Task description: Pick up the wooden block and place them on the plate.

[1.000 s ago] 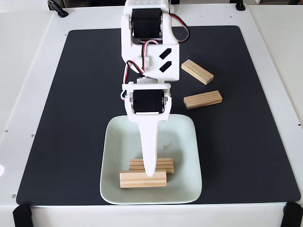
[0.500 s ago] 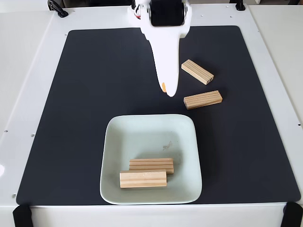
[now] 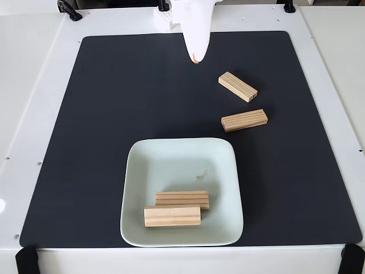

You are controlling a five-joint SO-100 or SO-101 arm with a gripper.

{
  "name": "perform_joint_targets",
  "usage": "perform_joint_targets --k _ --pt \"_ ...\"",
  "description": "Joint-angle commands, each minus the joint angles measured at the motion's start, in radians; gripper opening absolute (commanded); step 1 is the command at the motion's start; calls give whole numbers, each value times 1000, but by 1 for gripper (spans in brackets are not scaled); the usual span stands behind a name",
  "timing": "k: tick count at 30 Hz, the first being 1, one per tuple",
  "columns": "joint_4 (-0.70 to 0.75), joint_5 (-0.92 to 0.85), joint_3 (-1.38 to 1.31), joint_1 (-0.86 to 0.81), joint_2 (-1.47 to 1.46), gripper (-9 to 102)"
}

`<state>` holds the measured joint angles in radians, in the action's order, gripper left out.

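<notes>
My white gripper point(image 3: 195, 58) hangs at the back of the black mat, well clear of every block. Its fingers read as one narrow taper with no gap and nothing held. Two wooden blocks lie side by side at the front of the pale green plate point(image 3: 171, 162), one point(image 3: 182, 199) just behind the other point(image 3: 172, 217). Two more wooden blocks rest on the mat to the right of the gripper: the farther one point(image 3: 238, 87) lies at an angle, the nearer one point(image 3: 244, 120) sits just behind the plate's right corner.
The black mat point(image 3: 102, 125) covers most of the white table point(image 3: 34, 85). Black clamps sit at the table's corners point(image 3: 68, 10). The mat's left half and the plate's back half hold nothing.
The arm has lifted off the plate and drawn back to the far edge of the mat. Both blocks on the plate stay where they were.
</notes>
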<state>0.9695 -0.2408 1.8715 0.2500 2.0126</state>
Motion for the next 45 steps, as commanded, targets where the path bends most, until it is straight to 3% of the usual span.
perform_joint_targets --k 1,14,25,45 --pt "3 3 38 6 84 -1" --pt "18 152 126 127 212 -1" --pt "348 456 -34 337 121 -1" --pt "336 578 -97 399 -17 -1"
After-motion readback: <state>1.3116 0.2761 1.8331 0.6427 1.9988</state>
